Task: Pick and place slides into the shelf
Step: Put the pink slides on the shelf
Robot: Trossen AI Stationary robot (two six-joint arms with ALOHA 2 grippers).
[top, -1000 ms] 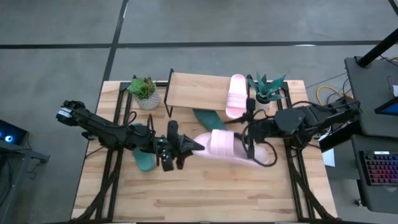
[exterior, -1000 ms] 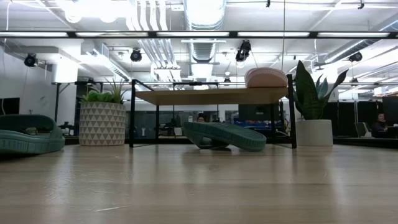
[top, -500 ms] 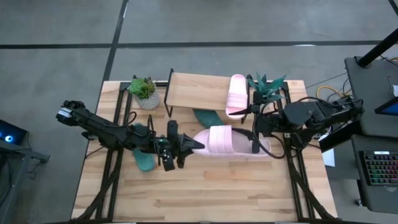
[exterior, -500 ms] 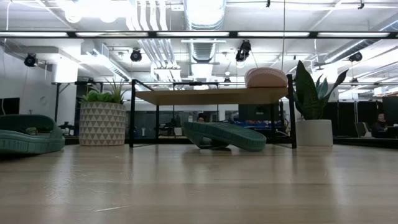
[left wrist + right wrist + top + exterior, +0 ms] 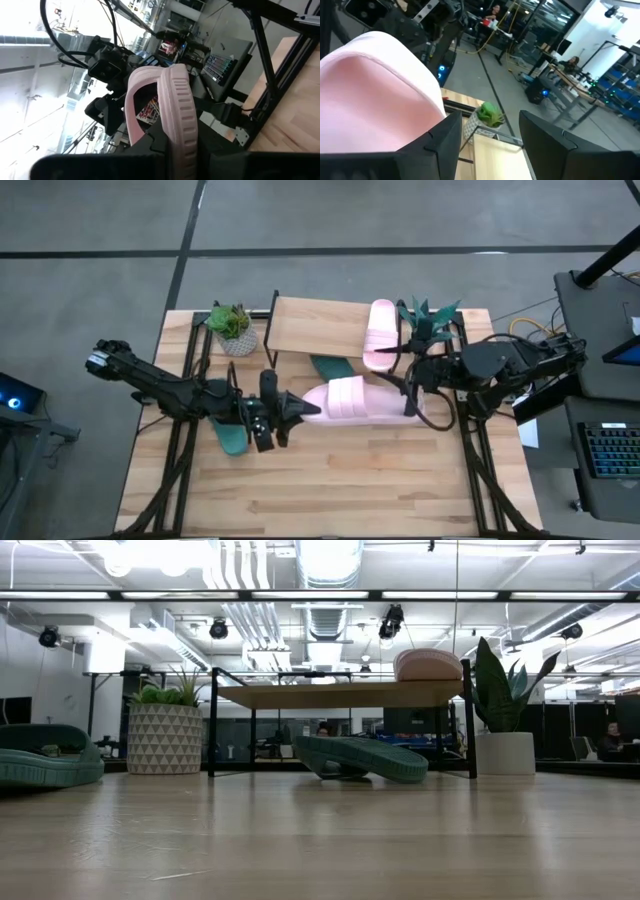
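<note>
Overhead: pink slide (image 5: 350, 398) hangs over table centre, lying crosswise between the two arms. Left gripper (image 5: 296, 408) sits at its 9 o'clock end, jaws shut on that end. Right gripper (image 5: 407, 392) is at the 3 o'clock end; cannot tell from here how wide its jaws stand or whether they touch the sole. Second pink slide (image 5: 378, 333) lies on the shelf (image 5: 315, 326) at the plank's 3 o'clock end. One dark green slide (image 5: 333, 369) pokes out from under the shelf at 6 o'clock of the plank; the other green slide (image 5: 233, 438) lies on the slatted table (image 5: 330, 490) at 7 o'clock of the left gripper, partly under that arm. Small potted plant (image 5: 232, 327) at the shelf's 9 o'clock, spiky plant (image 5: 430, 320) at its 3 o'clock.

Low view: shelf (image 5: 340, 693) stands upright with a pink slide (image 5: 428, 664) on top; green slide (image 5: 360, 758) lies tilted beneath it; other green slide (image 5: 45, 753) at far 9 o'clock. No gripper shows.

Left wrist: ribbed pink strap (image 5: 172, 102) fills the centre, sole clamped between this arm's fingers (image 5: 150, 147).

Right wrist: pink sole (image 5: 375, 95) lies against one finger (image 5: 432, 145); the other finger stands apart from it.
</note>
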